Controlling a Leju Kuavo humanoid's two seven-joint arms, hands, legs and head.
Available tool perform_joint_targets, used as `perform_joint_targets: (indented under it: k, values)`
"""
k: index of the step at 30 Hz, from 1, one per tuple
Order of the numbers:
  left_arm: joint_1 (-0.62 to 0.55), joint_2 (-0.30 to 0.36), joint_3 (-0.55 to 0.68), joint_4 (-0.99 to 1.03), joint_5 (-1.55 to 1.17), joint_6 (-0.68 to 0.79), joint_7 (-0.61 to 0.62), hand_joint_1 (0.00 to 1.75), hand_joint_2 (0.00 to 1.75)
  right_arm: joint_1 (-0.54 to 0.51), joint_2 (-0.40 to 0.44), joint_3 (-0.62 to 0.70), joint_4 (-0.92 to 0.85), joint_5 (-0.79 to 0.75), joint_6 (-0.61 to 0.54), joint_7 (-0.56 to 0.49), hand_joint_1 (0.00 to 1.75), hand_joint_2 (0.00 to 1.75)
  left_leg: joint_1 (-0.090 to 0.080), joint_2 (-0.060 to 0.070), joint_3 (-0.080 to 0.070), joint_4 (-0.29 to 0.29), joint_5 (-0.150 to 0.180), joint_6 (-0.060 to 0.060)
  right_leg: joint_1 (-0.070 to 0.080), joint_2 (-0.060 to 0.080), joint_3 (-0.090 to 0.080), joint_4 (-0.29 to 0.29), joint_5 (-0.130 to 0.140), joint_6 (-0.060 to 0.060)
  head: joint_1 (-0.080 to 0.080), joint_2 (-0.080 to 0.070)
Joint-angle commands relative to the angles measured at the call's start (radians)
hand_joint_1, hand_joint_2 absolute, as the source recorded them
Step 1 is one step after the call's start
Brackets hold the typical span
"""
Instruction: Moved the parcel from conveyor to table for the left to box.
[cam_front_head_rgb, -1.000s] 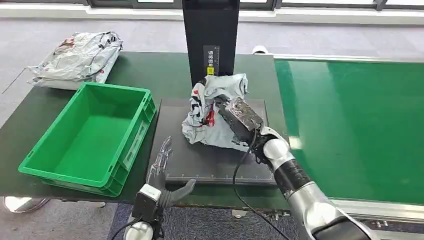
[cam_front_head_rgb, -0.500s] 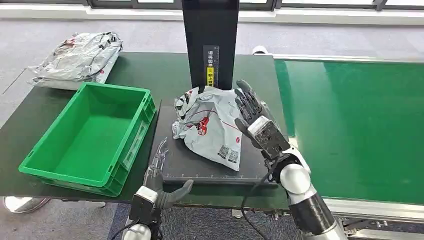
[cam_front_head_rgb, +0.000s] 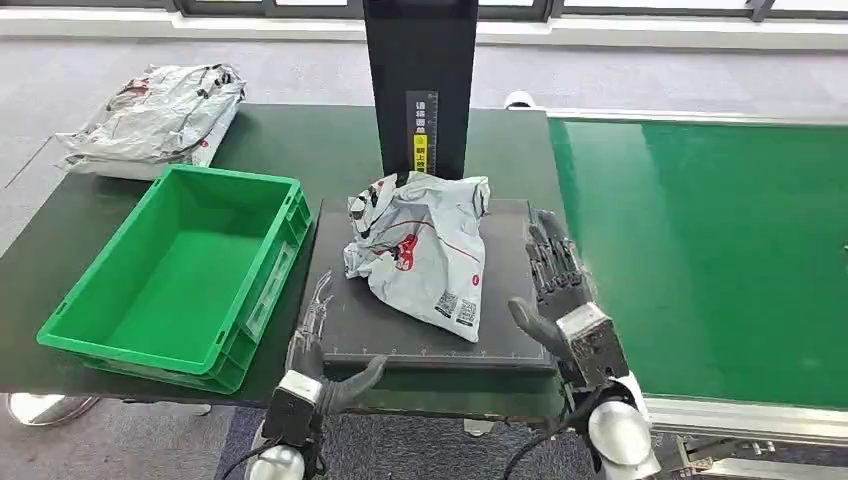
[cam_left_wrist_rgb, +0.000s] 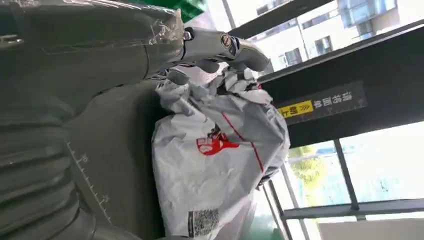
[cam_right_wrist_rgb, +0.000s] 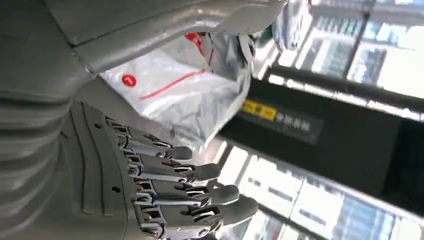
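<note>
A crumpled grey parcel (cam_front_head_rgb: 425, 250) with red print and barcode labels lies on the black scale pad (cam_front_head_rgb: 345, 325) in the middle of the table, free of both hands. The left wrist view shows the parcel (cam_left_wrist_rgb: 220, 165) close up, and the right wrist view shows its side (cam_right_wrist_rgb: 185, 90). My right hand (cam_front_head_rgb: 560, 295) hovers open at the pad's right front corner, fingers spread, a short gap from the parcel. My left hand (cam_front_head_rgb: 318, 350) is open at the pad's near left edge, fingers (cam_left_wrist_rgb: 220, 47) reaching toward the parcel without touching it.
An empty green crate (cam_front_head_rgb: 175, 275) stands left of the pad. More grey parcels (cam_front_head_rgb: 155, 115) are piled at the table's far left corner. A black scanner post (cam_front_head_rgb: 420, 85) rises behind the pad. The green conveyor belt (cam_front_head_rgb: 710, 250) runs along the right.
My right hand has let go of the parcel and drawn back toward me and to the right. The parcel has settled flat on the pad. My left hand has barely moved.
</note>
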Motion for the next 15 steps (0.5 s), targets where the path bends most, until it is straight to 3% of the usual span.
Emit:
perform_joint_targets:
  k: [1,5,11,15]
  values:
    - [-0.072,0.015,0.015,-0.033,-0.230,0.120,0.042,0.00,1.75,0.141,0.074,-0.106,-0.161,-0.003,-0.018,-0.006,0.00,1.75,0.001,0.001,0.002,-0.002,0.000,0.000,0.002,-0.005,0.003,-0.002,-0.001,-0.002,0.000,0.000]
    - [-0.225,0.045,-0.094,0.030,-0.676,0.271,0.197,0.00,1.75,0.153,0.090,-0.142,-0.165,-0.051,0.012,-0.027,0.00,1.75,0.001,-0.002,0.000,-0.001,0.001,-0.001,0.002,-0.009,0.002,-0.002,-0.001,-0.002,0.000,0.000]
    - [-0.462,0.045,-0.235,0.325,-0.933,0.142,0.341,0.00,1.75,0.126,0.096,-0.138,-0.130,-0.063,0.064,-0.017,0.00,1.75,0.001,-0.004,0.000,-0.002,0.003,0.001,0.001,-0.011,0.003,-0.003,0.001,-0.001,0.000,0.000]
    - [-0.577,0.003,-0.293,0.584,-1.007,0.090,0.354,0.00,1.75,0.116,0.113,-0.138,-0.107,-0.056,0.084,-0.015,0.00,1.75,0.000,-0.004,0.002,-0.001,0.003,0.001,0.001,-0.009,0.004,-0.002,0.003,0.000,0.000,0.000]
